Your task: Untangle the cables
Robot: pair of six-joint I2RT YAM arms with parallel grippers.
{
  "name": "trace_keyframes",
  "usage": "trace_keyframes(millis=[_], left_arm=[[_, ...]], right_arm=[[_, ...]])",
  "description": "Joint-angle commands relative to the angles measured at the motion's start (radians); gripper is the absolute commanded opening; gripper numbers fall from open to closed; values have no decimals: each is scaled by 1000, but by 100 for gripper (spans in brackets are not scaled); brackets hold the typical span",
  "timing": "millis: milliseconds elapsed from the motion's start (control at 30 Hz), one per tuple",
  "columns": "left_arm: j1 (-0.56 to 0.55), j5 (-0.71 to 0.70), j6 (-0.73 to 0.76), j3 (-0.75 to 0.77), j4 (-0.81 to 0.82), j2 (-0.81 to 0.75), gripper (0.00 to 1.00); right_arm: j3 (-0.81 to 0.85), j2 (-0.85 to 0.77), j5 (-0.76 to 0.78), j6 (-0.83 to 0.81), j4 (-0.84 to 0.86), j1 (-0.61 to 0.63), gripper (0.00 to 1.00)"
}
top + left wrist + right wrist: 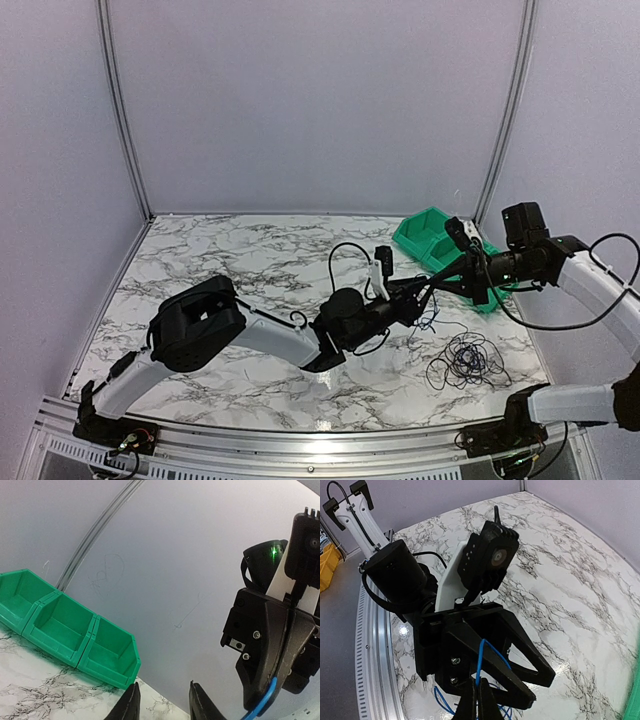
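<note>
A loose tangle of thin black cables (468,360) lies on the marble table at the front right. A thin blue cable (428,322) hangs from the two grippers down towards the table left of the tangle. My right gripper (477,689) is shut on the blue cable (480,660), which loops up over one finger of my left gripper (538,689). My left gripper (164,684) is open with its fingers spread, tip to tip with my right gripper (437,284) above the table's middle right. The blue cable also shows in the left wrist view (262,700), under the right wrist housing (270,645).
A row of green plastic bins (435,240) stands at the back right, just behind the right gripper; it also shows in the left wrist view (60,630). Pale walls close the table on three sides. The left arm (260,335) lies low across the table's middle.
</note>
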Motion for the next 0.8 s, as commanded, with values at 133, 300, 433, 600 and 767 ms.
trace_keyframes(millis=[133, 300, 433, 600, 767], left_arm=[[0, -81, -39, 55, -81, 28, 27], [6, -209, -156, 72, -234, 81, 19], [34, -207, -282, 77, -309, 124, 17], [41, -200, -305, 39, -317, 120, 16], [42, -198, -278, -26, -299, 78, 15]], right_arm=[[120, -3, -79, -52, -78, 12, 0], [285, -30, -118, -57, -157, 12, 0], [469, -5, -239, -51, -264, 12, 0], [600, -10, -240, 27, -214, 12, 0], [608, 6, -165, 92, -133, 12, 0]])
